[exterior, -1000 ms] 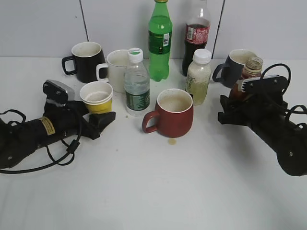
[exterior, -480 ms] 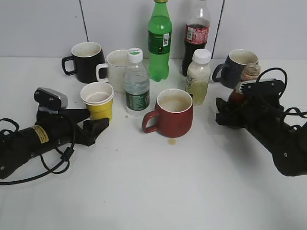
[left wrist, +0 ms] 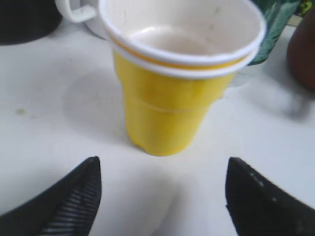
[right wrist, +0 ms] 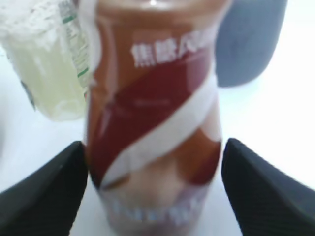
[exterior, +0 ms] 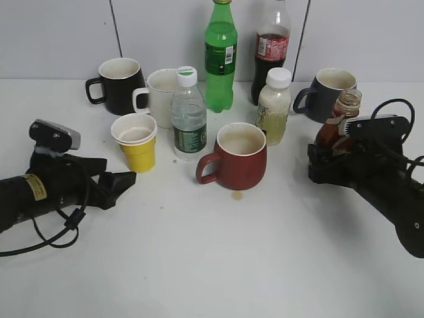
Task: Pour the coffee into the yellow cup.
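Note:
The yellow cup (exterior: 137, 144) stands upright on the table, left of centre; in the left wrist view (left wrist: 172, 98) it fills the upper frame. My left gripper (exterior: 119, 185) (left wrist: 162, 164) is open and empty, its tips a little short of the cup and not touching it. The coffee bottle (exterior: 334, 129) (right wrist: 152, 98), brown with a white swirl and no cap, stands upright at the right. My right gripper (exterior: 315, 162) (right wrist: 155, 145) is open, its jaws flanking the bottle's lower body with a thin gap on each side.
A red mug (exterior: 238, 159) stands at centre with a small brown drop (exterior: 237, 195) in front of it. Behind are a water bottle (exterior: 189, 116), white mug (exterior: 159, 93), black mug (exterior: 119, 83), green bottle (exterior: 220, 56), cola bottle (exterior: 273, 46), pale drink bottle (exterior: 273, 106) and dark mug (exterior: 328, 89).
My left gripper has drawn back to the left, away from the yellow cup it was around. My right gripper has shifted slightly right, and the coffee bottle now stands upright.

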Controlling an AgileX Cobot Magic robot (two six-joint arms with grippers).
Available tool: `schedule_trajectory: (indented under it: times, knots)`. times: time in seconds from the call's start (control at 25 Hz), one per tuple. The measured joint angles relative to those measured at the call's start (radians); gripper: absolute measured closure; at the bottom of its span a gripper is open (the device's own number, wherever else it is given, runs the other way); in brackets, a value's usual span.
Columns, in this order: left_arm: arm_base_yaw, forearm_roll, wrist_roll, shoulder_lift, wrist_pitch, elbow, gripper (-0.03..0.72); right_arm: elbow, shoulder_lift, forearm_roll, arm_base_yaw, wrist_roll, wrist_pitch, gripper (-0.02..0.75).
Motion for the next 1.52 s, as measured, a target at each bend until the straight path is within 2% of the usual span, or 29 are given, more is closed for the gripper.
schedule_trajectory:
  times: [0.12,0.32,0.36,0.56,0.68,0.72,0.76,1.0,1.12,1.2,1.32,1.52]
  knots:
    - [0.0,-0.002,0.0,-0.088,0.03,0.054,0.094,0.039,-0.061,0.002,0.001,0.0,0.062,0.105]
    - [0.0,-0.021,0.0,-0.238,0.13,0.106,0.094,0.087,-0.184,0.023,0.003,-0.005,0.274,0.113]
    - [-0.001,-0.037,0.0,-0.338,0.253,0.11,0.094,0.092,-0.215,0.027,0.003,-0.005,0.336,0.118]
    - [-0.022,-0.143,-0.008,-0.561,0.536,0.11,0.094,0.097,-0.413,0.014,0.003,-0.008,0.682,0.139]
    - [-0.042,-0.262,-0.011,-0.751,0.774,0.099,0.098,0.087,-0.565,0.013,0.003,-0.009,0.888,0.141]
    - [-0.047,-0.285,-0.011,-0.801,0.859,0.087,0.101,0.074,-0.605,0.013,0.003,-0.009,0.971,0.141]
    - [-0.052,-0.316,-0.011,-0.899,1.034,0.056,0.105,0.058,-0.653,0.01,0.003,-0.009,1.049,0.141]
    - [-0.058,-0.321,-0.011,-1.215,1.639,-0.112,0.116,-0.083,-0.912,-0.014,0.003,-0.01,1.628,0.143]
    - [-0.058,-0.319,0.002,-1.349,1.776,-0.159,0.124,-0.116,-1.059,-0.014,0.003,-0.009,1.837,0.143]
    - [-0.058,-0.319,0.071,-1.491,1.951,-0.178,0.132,-0.119,-1.174,-0.014,0.003,-0.009,1.948,0.143]
    - [-0.058,-0.329,0.095,-1.63,2.13,-0.178,0.135,-0.119,-1.361,-0.014,0.003,-0.009,2.071,0.143]
    - [-0.058,-0.383,0.131,-1.824,2.193,-0.163,0.144,-0.107,-1.639,-0.042,0.003,-0.009,2.197,0.143]
